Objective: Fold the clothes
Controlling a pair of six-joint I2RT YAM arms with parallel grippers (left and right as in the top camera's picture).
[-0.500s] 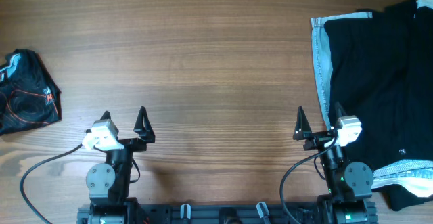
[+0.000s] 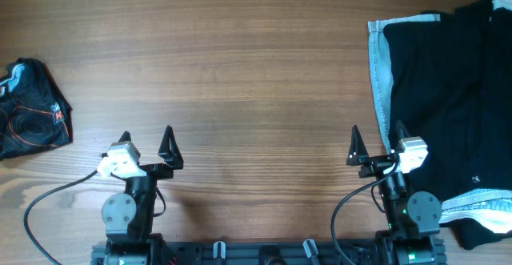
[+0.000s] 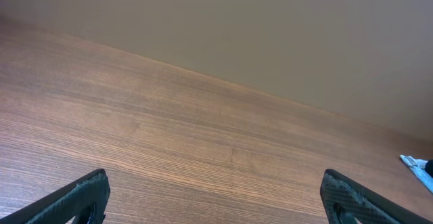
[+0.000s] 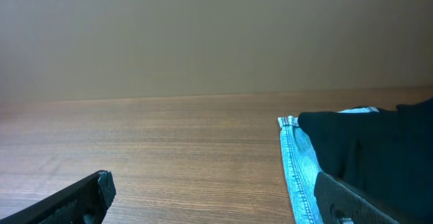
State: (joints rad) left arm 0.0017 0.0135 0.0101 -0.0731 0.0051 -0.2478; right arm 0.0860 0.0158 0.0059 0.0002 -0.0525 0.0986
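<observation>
The plain black shorts [image 2: 452, 97] lie spread at the far right of the table, on top of light-blue denim shorts [image 2: 379, 65]. They also show in the right wrist view [image 4: 379, 149], with the denim edge [image 4: 294, 163] beside them. My right gripper [image 2: 376, 142] is open and empty near the front edge, its right fingertip over the denim's left edge. My left gripper [image 2: 146, 141] is open and empty over bare wood at the front left, far from the shorts.
A small black garment with orange and white print [image 2: 30, 109] lies at the left edge. A strip of denim [image 2: 480, 209] sticks out at the front right corner. The arm bases [image 2: 264, 253] stand along the front edge.
</observation>
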